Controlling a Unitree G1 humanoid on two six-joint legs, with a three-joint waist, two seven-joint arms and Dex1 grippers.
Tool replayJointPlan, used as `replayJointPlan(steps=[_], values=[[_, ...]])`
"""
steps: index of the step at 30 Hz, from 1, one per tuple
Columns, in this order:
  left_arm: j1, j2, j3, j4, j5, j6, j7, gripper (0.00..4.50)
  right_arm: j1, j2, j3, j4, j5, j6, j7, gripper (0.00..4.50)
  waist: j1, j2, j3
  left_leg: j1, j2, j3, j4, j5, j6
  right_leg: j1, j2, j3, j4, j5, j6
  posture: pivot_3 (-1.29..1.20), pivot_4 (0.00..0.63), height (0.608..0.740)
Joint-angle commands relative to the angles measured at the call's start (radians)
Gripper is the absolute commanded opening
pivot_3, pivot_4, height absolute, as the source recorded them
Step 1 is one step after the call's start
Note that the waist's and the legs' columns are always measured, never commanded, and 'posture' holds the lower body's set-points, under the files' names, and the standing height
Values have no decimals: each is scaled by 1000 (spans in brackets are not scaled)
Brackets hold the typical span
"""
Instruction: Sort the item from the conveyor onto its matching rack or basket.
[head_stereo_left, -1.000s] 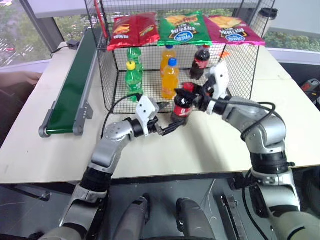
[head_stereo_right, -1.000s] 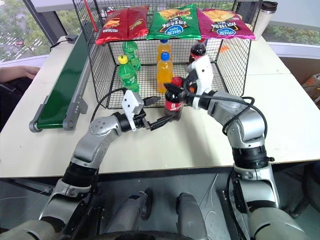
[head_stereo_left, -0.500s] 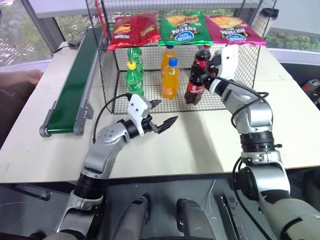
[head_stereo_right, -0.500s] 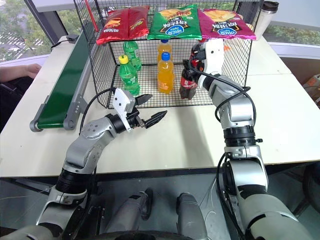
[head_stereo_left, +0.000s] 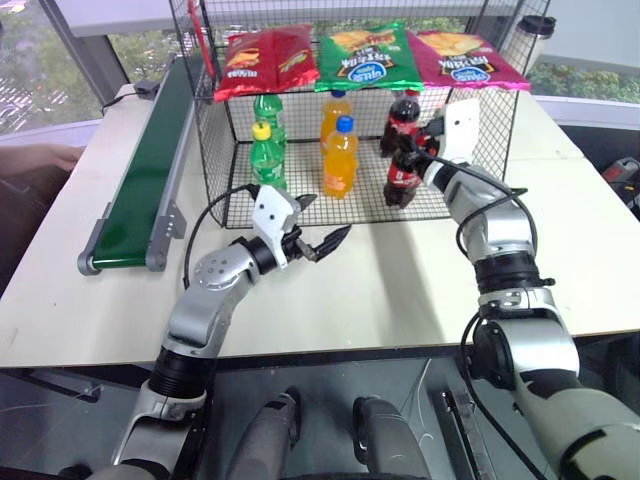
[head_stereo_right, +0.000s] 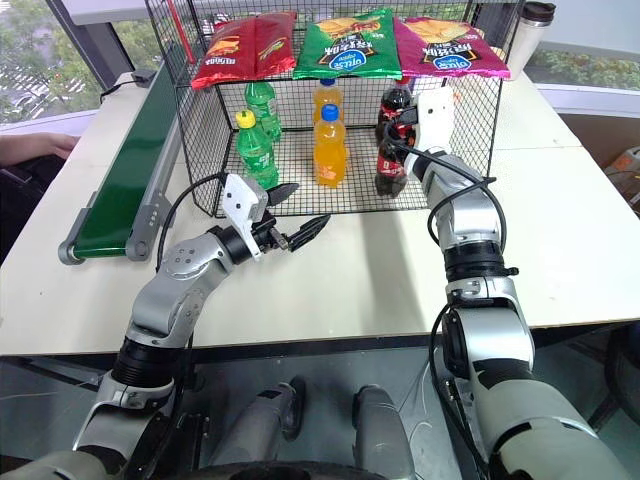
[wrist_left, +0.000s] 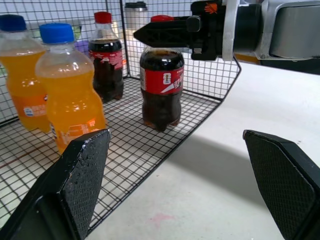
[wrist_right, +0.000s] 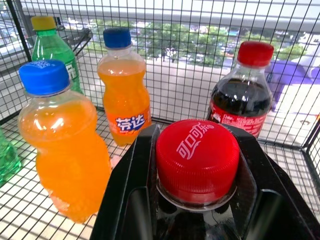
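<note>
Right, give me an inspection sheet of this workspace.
Surface: beige table, bare in front.
Job's things: cola bottle upright on cage floor, beside second cola; conveyor carries nothing.
Clutter: orange bottles, green bottles in the cage; chip bags on top.
Grippers: right gripper shut on cola bottle's neck; left gripper open, holding nothing.
Cables: black cable by left arm.
Surroundings: windows; person's hand.
</note>
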Motion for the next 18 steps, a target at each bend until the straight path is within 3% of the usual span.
replayJointPlan(steps=[1,10,16,17,18], values=[[-2,-4,11,-28,0,-24,5,4421,-74,-5,-30,20,-12,-76,-8,1193,0,0,0,0,0,0,0,0,0,0,0,0,0,0,0,0,150,738],[1,-11,1,-34,7,-24,10,4421,-97,-10,-30,126,-34,-146,9,1193,0,0,0,0,0,0,0,0,0,0,0,0,0,0,0,0,150,738],[10,-12,-1,-43,11,-19,10,4500,-98,-11,-36,132,-32,-147,29,4068,-1,0,0,0,0,0,0,0,0,0,0,0,1,0,0,0,150,738],[11,-12,-1,-44,12,-19,10,4500,-98,-12,-37,130,-35,-145,29,4454,-1,0,0,1,0,0,0,0,0,0,0,0,1,0,0,0,150,738],[12,-13,-1,-44,12,-19,10,4500,-98,-13,-38,129,-37,-147,26,4454,-1,0,0,1,0,0,0,0,0,0,0,1,1,0,0,0,150,738]])
